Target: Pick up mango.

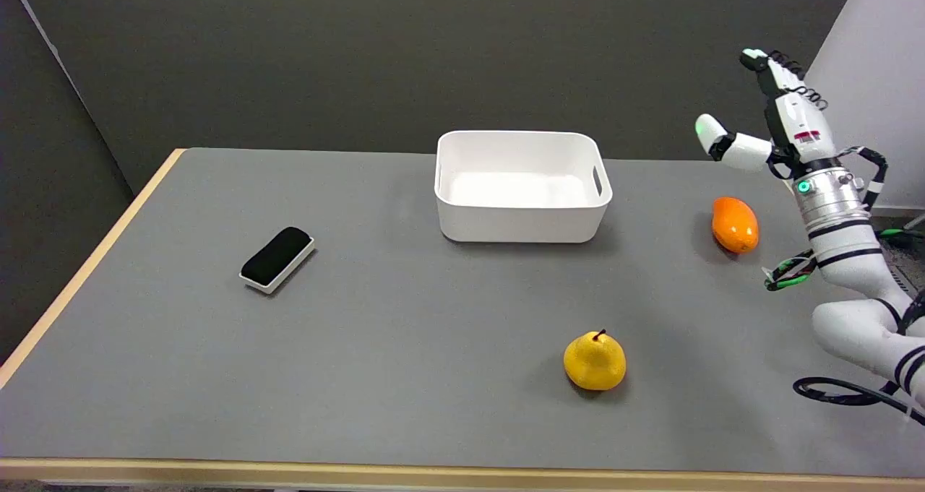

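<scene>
Above the mango (pixel 735 225) on the bench (pixel 405 318), we hold our right hand (pixel 784 116) raised, fingers (pixel 755 60) apart and empty, grasp not yet begun.

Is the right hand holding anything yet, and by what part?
Nothing is held. The right hand is raised with fingers apart, above the mango lying on the table.

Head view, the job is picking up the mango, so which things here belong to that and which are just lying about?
Belongs to the job:
mango, orange, lying on the table's right side
right hand, raised in the air above the mango, fingers apart, holding nothing

Just lying about:
white bin
yellow pear
black eraser
</scene>
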